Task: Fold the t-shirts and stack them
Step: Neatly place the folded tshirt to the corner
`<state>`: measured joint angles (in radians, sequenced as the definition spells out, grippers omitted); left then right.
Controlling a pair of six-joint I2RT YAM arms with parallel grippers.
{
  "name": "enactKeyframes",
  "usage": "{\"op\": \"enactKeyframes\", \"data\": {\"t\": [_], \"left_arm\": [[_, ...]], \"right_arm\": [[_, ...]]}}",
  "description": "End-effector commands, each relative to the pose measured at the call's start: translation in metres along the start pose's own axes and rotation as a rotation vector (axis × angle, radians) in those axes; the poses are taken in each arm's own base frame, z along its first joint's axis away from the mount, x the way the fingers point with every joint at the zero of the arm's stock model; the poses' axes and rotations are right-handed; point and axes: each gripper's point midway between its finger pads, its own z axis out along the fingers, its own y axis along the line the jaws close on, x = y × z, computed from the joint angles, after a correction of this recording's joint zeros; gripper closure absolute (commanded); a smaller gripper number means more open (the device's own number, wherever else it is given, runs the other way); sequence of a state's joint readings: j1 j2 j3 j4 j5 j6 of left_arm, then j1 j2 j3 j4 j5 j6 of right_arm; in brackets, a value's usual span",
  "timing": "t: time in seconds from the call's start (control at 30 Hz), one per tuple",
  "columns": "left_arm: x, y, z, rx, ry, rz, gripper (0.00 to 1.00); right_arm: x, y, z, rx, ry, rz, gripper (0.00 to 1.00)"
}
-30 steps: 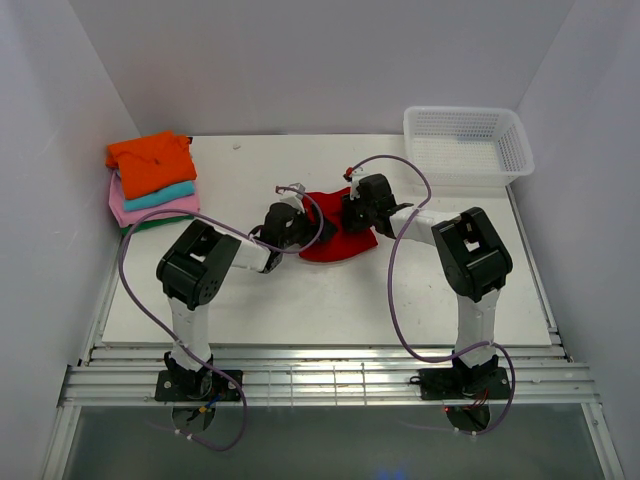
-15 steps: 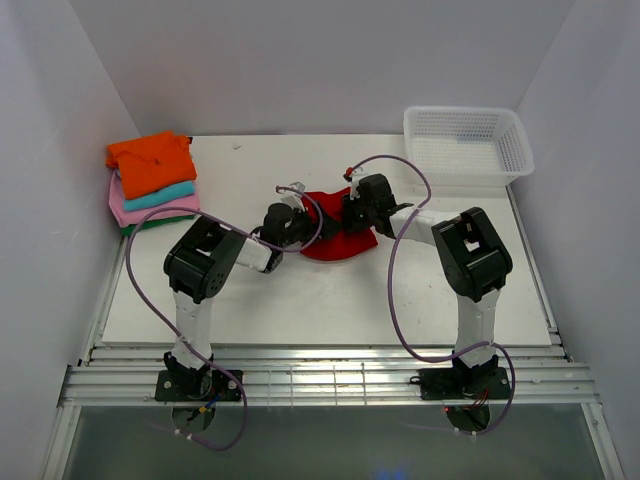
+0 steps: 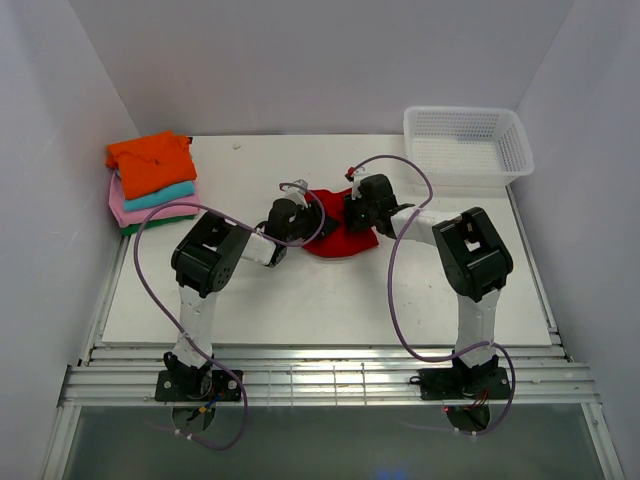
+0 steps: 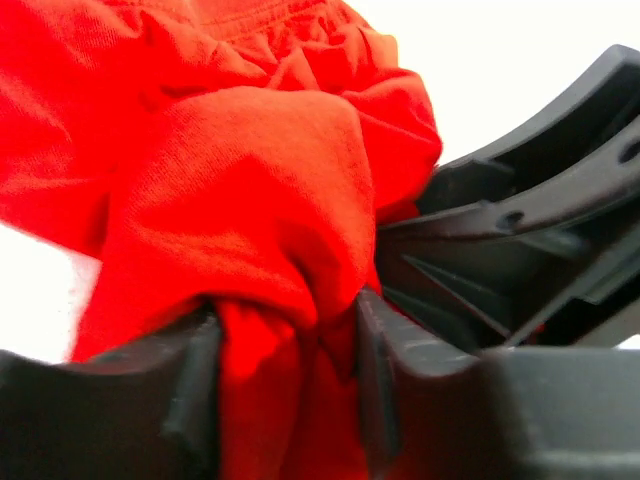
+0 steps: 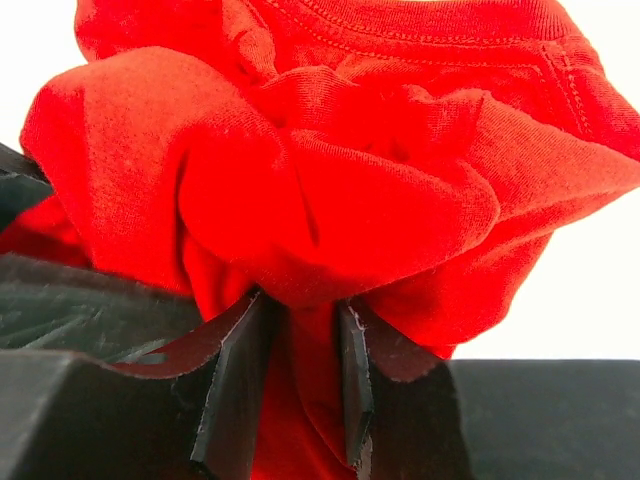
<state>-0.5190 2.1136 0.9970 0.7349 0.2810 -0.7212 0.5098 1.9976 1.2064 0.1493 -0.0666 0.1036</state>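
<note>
From above, the red t-shirt (image 3: 338, 238) lies bunched in a rough mound at the middle of the white table (image 3: 300, 300), a little toward the far edge. The left gripper (image 3: 302, 222) meets it from the left and the right gripper (image 3: 350, 218) from the right, so both black heads cover much of the cloth. Purple cables (image 3: 395, 270) loop over the arms and cross the near half of the table. A stack of folded t-shirts (image 3: 152, 180), orange over teal, pink and a dark green sliver, sits at the far left corner, and a white mesh basket (image 3: 465, 145) stands at the far right corner, both well apart from the red one. In the left wrist view the left gripper (image 4: 285, 400) is clamped on a thick fold of the red t-shirt (image 4: 240, 180), soft fine knit bulging above the fingers (image 4: 190, 400). A black ribbed housing (image 4: 520, 230) crowds the right side, and the frame cuts off the rest of the garment. In the right wrist view the right gripper (image 5: 295, 390) pinches a gathered wad of the red t-shirt (image 5: 330, 190) between flat black fingers (image 5: 235, 390). The stitched collar band (image 5: 420, 20) runs along the top edge, partly cut off.
</note>
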Motion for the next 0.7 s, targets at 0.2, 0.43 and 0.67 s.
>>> {"op": "enactKeyframes", "data": {"t": [0.2,0.43,0.67], "left_arm": [[0.061,0.042,-0.009,-0.154,0.193,-0.038,1.0],[0.007,0.049,-0.037,-0.357,0.094,0.1,1.0],[-0.074,0.057,-0.08,-0.546,0.021,0.198,1.0]], "right_arm": [[0.035,0.013,-0.004,-0.04,0.096,0.021,0.63],[0.02,0.006,-0.027,0.014,0.064,-0.003,0.46],[-0.032,-0.001,-0.082,0.112,-0.039,-0.035,0.39]]}}
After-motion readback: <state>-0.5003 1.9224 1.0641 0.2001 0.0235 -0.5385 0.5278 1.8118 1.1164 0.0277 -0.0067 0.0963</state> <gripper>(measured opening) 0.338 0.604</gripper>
